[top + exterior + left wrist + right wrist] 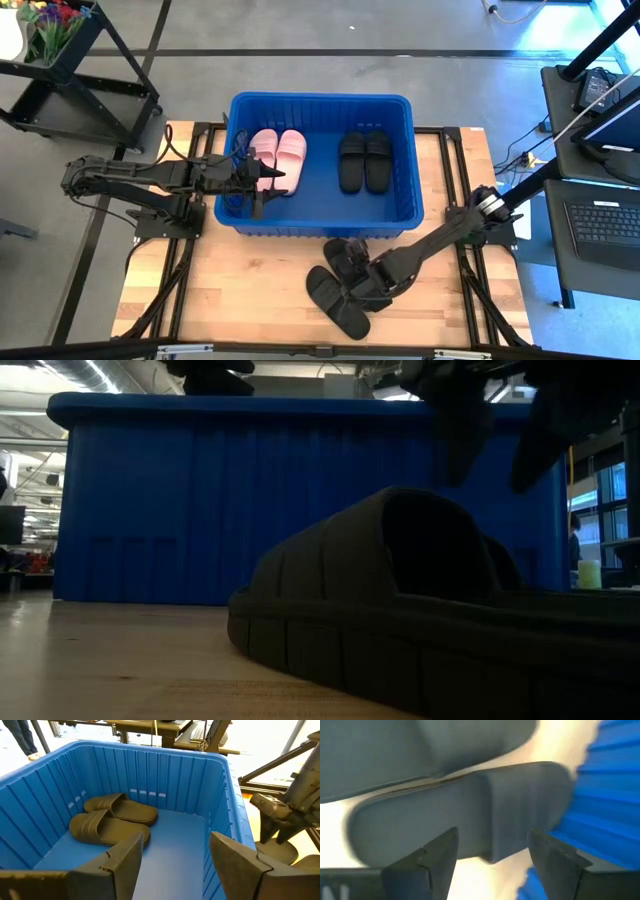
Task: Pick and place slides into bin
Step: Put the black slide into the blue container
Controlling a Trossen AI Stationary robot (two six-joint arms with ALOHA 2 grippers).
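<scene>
The blue bin [320, 225] stands at the table's far middle. Two pale pink slides [278, 160] lie flat in its left half and two black slides [363, 160] in its right half; the black pair also shows in the left wrist view [112, 820]. My left gripper [262, 182] is open and empty over the bin's left half, beside the pink slides. Two more black slides [340, 285] lie on the table in front of the bin. My right gripper [366, 288] is open just above them; one slide [460, 825] shows close before its fingers.
The bin's near wall [300, 500] rises right behind the black slide [400, 610] on the table. Bare wooden table [230, 290] lies to the left of the loose slides. A cart with flowers [60, 60] and desks with laptops [605, 215] stand off the table.
</scene>
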